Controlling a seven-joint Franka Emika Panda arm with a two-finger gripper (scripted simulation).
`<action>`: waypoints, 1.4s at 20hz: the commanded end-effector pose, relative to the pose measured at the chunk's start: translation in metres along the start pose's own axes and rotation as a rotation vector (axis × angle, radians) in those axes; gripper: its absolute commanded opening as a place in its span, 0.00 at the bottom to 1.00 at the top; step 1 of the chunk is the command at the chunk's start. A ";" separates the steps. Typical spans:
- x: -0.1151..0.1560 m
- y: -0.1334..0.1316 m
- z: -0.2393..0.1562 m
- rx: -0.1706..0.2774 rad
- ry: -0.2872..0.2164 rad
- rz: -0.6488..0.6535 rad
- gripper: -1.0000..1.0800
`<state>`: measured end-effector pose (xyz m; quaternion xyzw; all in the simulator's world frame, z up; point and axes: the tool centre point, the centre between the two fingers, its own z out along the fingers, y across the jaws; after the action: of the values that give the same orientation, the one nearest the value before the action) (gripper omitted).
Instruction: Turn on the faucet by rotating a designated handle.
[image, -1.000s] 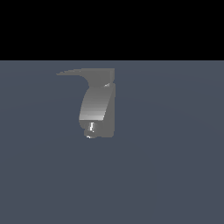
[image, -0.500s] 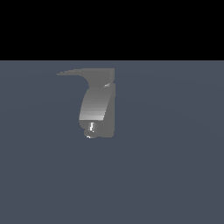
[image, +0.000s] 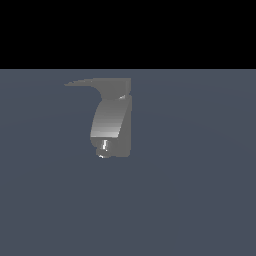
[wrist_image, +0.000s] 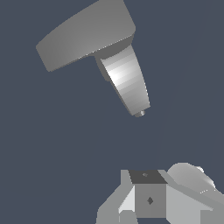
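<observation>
The faucet (image: 110, 120) stands on the dark grey floor in the exterior view, a thick curved grey body with a small bright glint low on it. Its handle (image: 85, 82), a thin flat darker lever, runs from the top of the body toward the exterior view's left and tapers to a point. The wrist view shows the faucet (wrist_image: 127, 83) as a shiny tapered body under the broad flat handle (wrist_image: 83, 37). Parts of my gripper (wrist_image: 148, 201) fill the near edge of that view, well apart from the faucet and touching nothing. I cannot make out how its fingers stand. The exterior view does not show the gripper.
A plain dark grey floor (image: 200, 190) spreads around the faucet on all sides. Above it in the exterior view is a black background (image: 128, 30).
</observation>
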<state>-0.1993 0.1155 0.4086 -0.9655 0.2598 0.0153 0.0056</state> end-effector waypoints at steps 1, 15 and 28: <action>0.004 -0.013 0.007 0.002 0.000 0.054 0.00; 0.037 -0.075 0.045 0.011 0.004 0.342 0.00; 0.081 -0.120 0.077 0.017 0.009 0.596 0.00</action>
<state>-0.0783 0.1789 0.3333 -0.8547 0.5190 0.0105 0.0076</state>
